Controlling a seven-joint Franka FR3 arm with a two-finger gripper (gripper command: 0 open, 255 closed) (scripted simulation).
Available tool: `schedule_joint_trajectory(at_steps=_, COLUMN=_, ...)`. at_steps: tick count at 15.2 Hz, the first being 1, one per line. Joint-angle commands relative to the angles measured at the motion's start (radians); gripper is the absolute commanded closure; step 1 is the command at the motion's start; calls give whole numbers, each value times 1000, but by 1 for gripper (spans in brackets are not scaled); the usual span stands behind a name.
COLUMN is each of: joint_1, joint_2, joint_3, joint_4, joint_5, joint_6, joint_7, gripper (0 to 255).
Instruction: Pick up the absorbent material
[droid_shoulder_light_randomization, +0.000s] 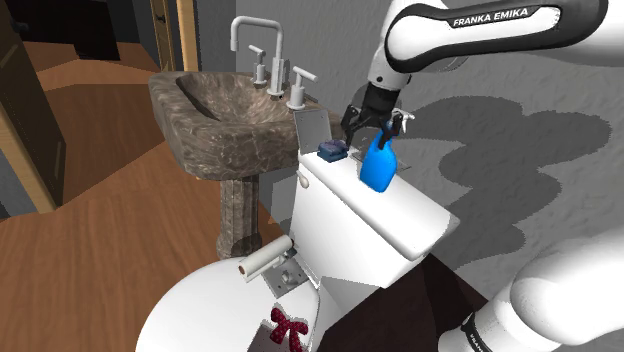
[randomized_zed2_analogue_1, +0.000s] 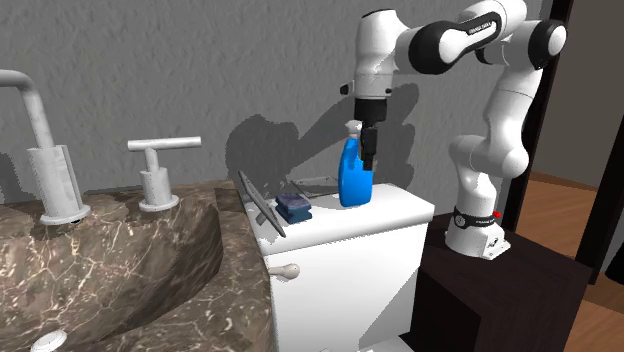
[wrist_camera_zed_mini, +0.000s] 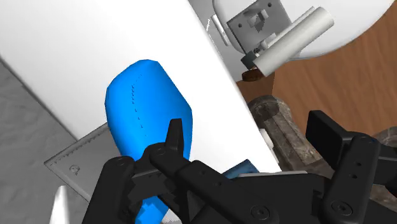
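Observation:
The absorbent thing is a small dark blue sponge (droid_shoulder_light_randomization: 331, 150) (randomized_zed2_analogue_1: 294, 207) lying on the white toilet tank lid (droid_shoulder_light_randomization: 400, 215), near the end closest to the sink. A bright blue spray bottle (droid_shoulder_light_randomization: 379, 166) (randomized_zed2_analogue_1: 354, 176) stands upright on the lid beside it. My black gripper (droid_shoulder_light_randomization: 378, 128) (randomized_zed2_analogue_1: 366, 150) hangs open above the lid, right next to the bottle's spray head and holding nothing. In the wrist view the gripper (wrist_camera_zed_mini: 248, 133) has the bottle (wrist_camera_zed_mini: 143, 108) beside one finger, and a corner of the sponge (wrist_camera_zed_mini: 240, 170) peeks out under the hand.
A marbled brown sink (droid_shoulder_light_randomization: 215, 115) with a grey faucet (droid_shoulder_light_randomization: 255, 40) stands close to the tank. A grey flat panel (droid_shoulder_light_randomization: 315, 130) (randomized_zed2_analogue_1: 262, 205) leans at the tank's sink end. A toilet roll (droid_shoulder_light_randomization: 265, 258) and red bow (droid_shoulder_light_randomization: 287, 327) sit lower down. The wall runs just behind the tank.

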Motion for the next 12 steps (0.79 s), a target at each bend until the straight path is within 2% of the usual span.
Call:
schedule_joint_trajectory(at_steps=1, joint_1=-20, joint_2=70, joint_3=7, joint_4=42, joint_5=-16, joint_6=38, joint_7=70, gripper=0)
schedule_joint_trajectory(at_steps=12, joint_1=-86, joint_2=428, joint_3=-16, joint_4=336, joint_5=-125, joint_6=143, joint_7=428, gripper=0)
